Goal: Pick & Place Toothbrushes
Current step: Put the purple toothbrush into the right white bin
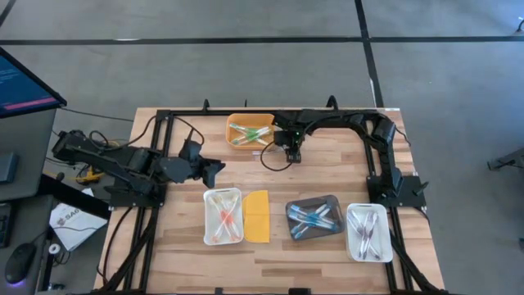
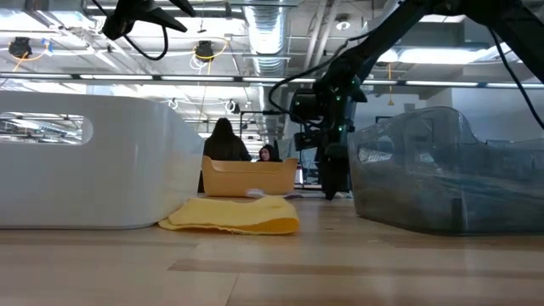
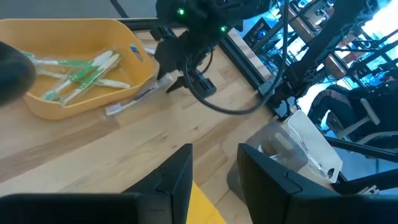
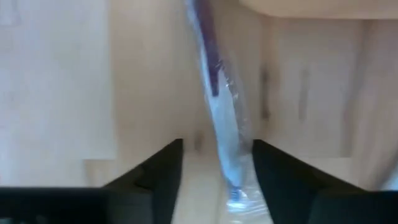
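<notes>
Wrapped toothbrush (image 4: pixel 219 118) flat on wood

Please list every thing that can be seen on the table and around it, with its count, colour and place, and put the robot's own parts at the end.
Orange tray: one, back centre, holds green toothbrushes.
White tray: one, front left, holds pink/orange toothbrushes.
Yellow-orange cloth: one, flat, beside that white tray.
Dark tray: one, front centre-right, holds blue toothbrushes.
Second white tray: one, front right, holds pale toothbrushes.
Wrapped toothbrush: one, purple-and-white-handled, on the wood beside the orange tray.
People: seated behind the table.
Left tool: open, raised, left of centre.
Right tool: open, down over the wrapped toothbrush.
</notes>
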You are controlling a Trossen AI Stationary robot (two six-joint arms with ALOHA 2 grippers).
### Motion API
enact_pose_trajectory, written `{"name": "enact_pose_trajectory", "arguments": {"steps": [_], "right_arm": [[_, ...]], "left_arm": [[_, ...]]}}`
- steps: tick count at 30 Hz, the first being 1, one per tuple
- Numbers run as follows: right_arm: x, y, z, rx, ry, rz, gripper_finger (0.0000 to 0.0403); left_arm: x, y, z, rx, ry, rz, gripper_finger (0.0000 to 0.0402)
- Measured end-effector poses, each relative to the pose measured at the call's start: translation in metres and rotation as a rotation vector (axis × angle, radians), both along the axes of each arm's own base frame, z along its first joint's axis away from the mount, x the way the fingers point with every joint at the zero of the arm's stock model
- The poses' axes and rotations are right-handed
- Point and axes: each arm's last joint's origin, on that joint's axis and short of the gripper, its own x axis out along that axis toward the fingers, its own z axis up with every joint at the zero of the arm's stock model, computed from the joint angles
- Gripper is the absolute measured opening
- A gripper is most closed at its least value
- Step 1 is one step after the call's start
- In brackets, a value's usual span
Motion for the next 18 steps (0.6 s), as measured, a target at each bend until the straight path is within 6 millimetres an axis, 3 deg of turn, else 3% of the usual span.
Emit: {"name": "enact_pose_trajectory", "arguments": {"steps": [9, 15, 18], "right_arm": [[0.009, 0.032, 0.0, 0.04, 0.048, 0.01, 0.0018], [0.013, 0.054, 0.0, 0.075, 0.079, -0.038, 0.0034], [0.012, 0.064, 0.005, 0.106, 0.103, -0.038, 0.002]], "left_arm": [[0.0, 0.0, 0.001, -0.002, -0.008, 0.0, 0.0121], [0.001, 0.0, 0.001, -0.004, -0.016, 0.0, 0.0121], [0.001, 0.0, 0.001, -0.004, -0.017, 0.001, 0.0121]]}}
